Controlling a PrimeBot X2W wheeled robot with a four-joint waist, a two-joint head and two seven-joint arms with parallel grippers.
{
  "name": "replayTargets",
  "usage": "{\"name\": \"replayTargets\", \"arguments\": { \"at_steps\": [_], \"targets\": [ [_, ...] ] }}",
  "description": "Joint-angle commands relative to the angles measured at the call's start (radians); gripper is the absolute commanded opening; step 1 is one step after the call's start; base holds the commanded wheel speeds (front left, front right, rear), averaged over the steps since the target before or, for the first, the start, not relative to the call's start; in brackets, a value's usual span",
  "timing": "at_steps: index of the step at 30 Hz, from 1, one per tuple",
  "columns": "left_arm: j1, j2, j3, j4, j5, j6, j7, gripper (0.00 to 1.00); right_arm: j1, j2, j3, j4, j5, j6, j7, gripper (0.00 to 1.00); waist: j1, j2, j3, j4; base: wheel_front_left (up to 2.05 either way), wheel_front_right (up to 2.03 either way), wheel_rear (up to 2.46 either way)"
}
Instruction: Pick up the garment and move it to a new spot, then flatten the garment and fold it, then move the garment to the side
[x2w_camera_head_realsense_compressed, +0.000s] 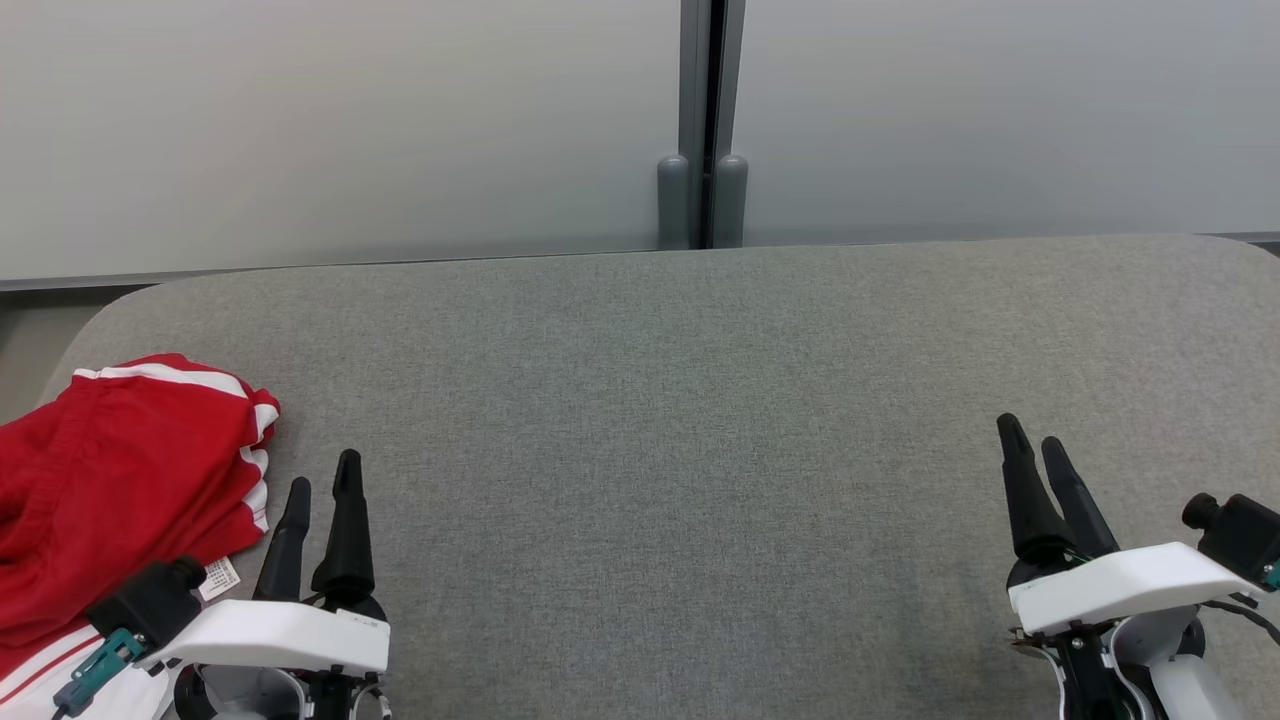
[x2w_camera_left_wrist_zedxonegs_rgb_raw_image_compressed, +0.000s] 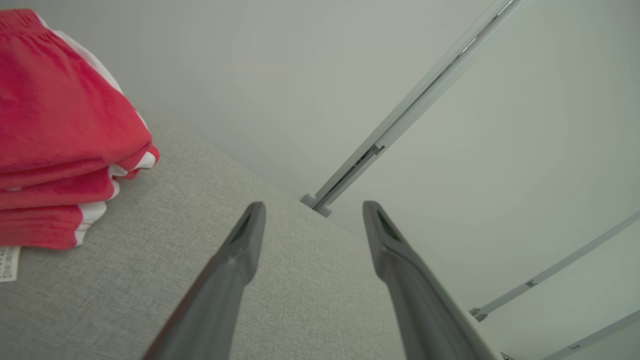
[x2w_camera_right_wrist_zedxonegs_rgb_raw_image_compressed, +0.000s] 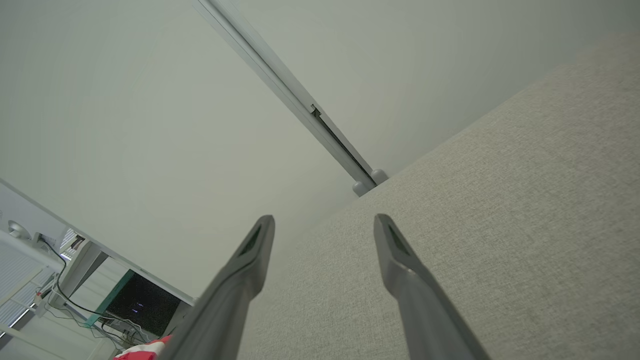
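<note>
Red shorts (x2w_camera_head_realsense_compressed: 110, 470) with white side stripes sit at the far left of the counter (x2w_camera_head_realsense_compressed: 650, 450), running off my head view's left and bottom edges. The counter is the biggest thing I see: a broad grey woven surface with rounded far corners. Behind it stand pale wall panels (x2w_camera_head_realsense_compressed: 350, 130), split by a grey vertical post (x2w_camera_head_realsense_compressed: 703, 120) with two rounded feet at the counter's back edge.

From the left wrist view the shorts look folded, with several red layers stacked one on another and white trim showing at the hem corners. They lie flat on the counter, and nothing holds them.

My left claw (x2w_camera_head_realsense_compressed: 323, 472) is at the lower left, just beside the shorts' right edge. Its two dark fingers point away from me, spread apart, with only grey fabric showing between them. They are not touching the cloth. My right claw (x2w_camera_head_realsense_compressed: 1030, 434) is well apart from the shorts, at the lower right over the counter. Its fingers are also spread and carry nothing.

Smallest of all, a white printed label (x2w_camera_head_realsense_compressed: 220, 577) sticks out from under the shorts' near corner and lies on the counter close to the left claw's wrist.
</note>
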Motion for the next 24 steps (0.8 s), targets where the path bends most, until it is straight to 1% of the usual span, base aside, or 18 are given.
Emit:
{"name": "replayTargets", "arguments": {
  "at_steps": [1, 8, 20, 24],
  "targets": [
    [-0.022, 0.007, -0.007, -0.007, 0.043, 0.008, -0.011, 1.00, -0.021, -0.012, 0.007, -0.008, -0.045, 0.001, -0.014, 1.00, 0.0000, 0.0000, 0.000, 0.000, 0.00, 0.00, 0.00],
    [-0.023, 0.008, -0.019, -0.002, 0.113, 0.014, -0.031, 1.00, -0.028, -0.015, 0.021, 0.001, -0.135, 0.001, -0.034, 1.00, 0.0000, 0.0000, -0.001, 0.002, 0.00, 0.00, 0.00],
    [-0.025, 0.009, -0.030, -0.006, 0.212, 0.013, -0.060, 1.00, -0.034, -0.019, 0.046, -0.006, -0.227, 0.002, -0.063, 1.00, 0.0000, 0.0000, 0.001, 0.005, 0.00, 0.00, 0.00],
    [-0.024, 0.009, -0.041, -0.010, 0.244, 0.019, -0.069, 1.00, -0.035, -0.021, 0.056, -0.009, -0.258, 0.002, -0.072, 1.00, 0.0000, 0.0000, 0.002, 0.006, 0.00, 0.00, 0.00]
  ]
}}
